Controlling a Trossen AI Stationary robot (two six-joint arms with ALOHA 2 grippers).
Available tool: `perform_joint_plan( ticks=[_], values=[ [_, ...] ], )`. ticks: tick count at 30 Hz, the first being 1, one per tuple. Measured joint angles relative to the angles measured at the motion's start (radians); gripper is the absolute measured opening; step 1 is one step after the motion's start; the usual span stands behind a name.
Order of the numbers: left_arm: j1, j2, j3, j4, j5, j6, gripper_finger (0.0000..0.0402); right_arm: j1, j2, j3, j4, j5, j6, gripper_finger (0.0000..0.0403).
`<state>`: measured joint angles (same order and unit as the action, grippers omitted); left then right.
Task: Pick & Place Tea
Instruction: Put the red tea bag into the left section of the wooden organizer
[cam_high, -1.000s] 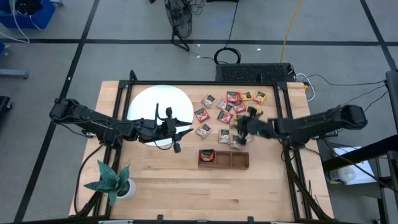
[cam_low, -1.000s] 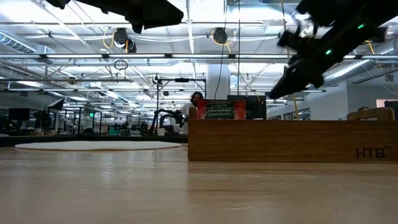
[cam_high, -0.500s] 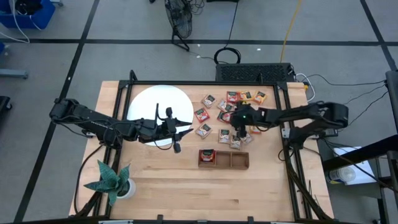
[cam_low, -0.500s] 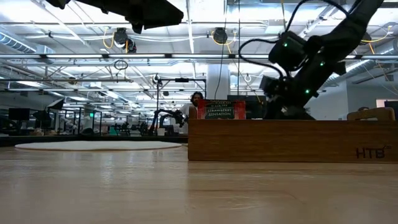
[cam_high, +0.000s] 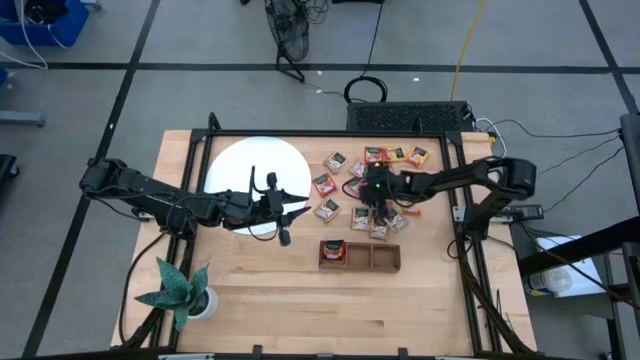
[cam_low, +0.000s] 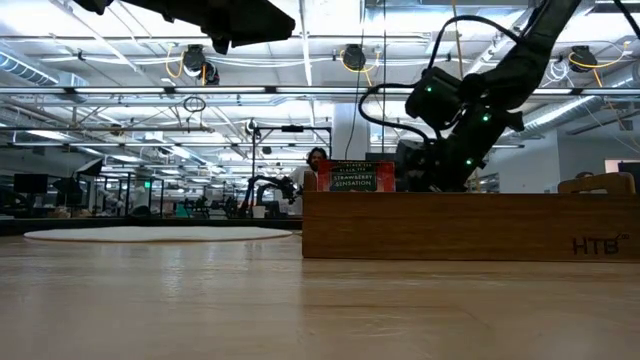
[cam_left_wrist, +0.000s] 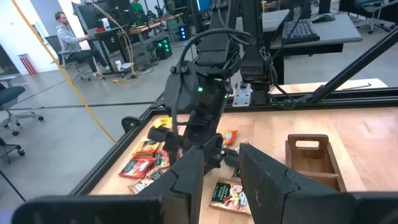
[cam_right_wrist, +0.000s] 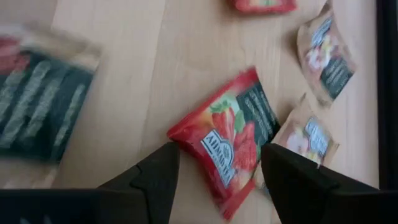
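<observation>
Now the right claw (cam_right_wrist: 217, 180), jaws spread, straddles a red strawberry sachet (cam_right_wrist: 229, 140) overlapping a neighbouring sachet (cam_right_wrist: 308, 140); closing could pinch both.

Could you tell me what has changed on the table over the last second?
The right gripper came down over the scattered tea sachets and opened, now poised above a red strawberry sachet with nothing held. The left gripper stayed by the white disc; the wooden tray kept its single sachet.
</observation>
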<state>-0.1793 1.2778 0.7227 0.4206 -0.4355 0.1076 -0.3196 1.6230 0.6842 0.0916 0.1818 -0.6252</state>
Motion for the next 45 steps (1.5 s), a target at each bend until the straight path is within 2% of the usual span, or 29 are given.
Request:
perform_joint_plan(
  ticks=[6,10,17,21,24,29,32,35,43,45],
  values=[
    [0.000,0.000,0.000,0.000,0.000,0.000,0.0108,-0.007,0.037,0.029,-0.053,-0.003,0.010,0.0192],
    [0.000,0.000,0.000,0.000,0.000,0.000,0.0108,-0.015,0.042,0.029,-0.069,-0.018,0.035,0.0144],
    [0.000,0.000,0.000,0.000,0.000,0.000,0.0108,-0.016,0.043,0.027,-0.073,-0.042,0.091,0.0024],
    [0.000,0.000,0.000,0.000,0.000,0.000,0.0108,-0.006,0.044,0.027,-0.070,-0.035,0.096,0.0010],
    [0.000,0.000,0.000,0.000,0.000,0.000,0.0108,0.031,0.039,0.026,-0.058,0.019,0.092,0.0005],
    [0.000,0.000,0.000,0.000,0.000,0.000,0.0108,0.145,-0.018,0.018,-0.052,0.228,0.018,0.0003],
    [0.000,0.000,0.000,0.000,0.000,0.000,0.0108,0.221,-0.062,0.022,0.046,0.366,-0.047,0.0002],
    [0.000,0.000,0.000,0.000,0.000,0.000,0.0108,0.290,-0.066,0.000,0.182,0.460,-0.145,0.0001],
    [0.000,0.000,0.000,0.013,0.000,0.000,0.0108,0.388,-0.014,-0.124,0.783,0.502,-0.446,0.0001],
    [0.001,0.000,0.000,0.025,0.000,0.000,0.0108,0.396,-0.007,-0.146,0.889,0.501,-0.504,0.0001]
  ],
)
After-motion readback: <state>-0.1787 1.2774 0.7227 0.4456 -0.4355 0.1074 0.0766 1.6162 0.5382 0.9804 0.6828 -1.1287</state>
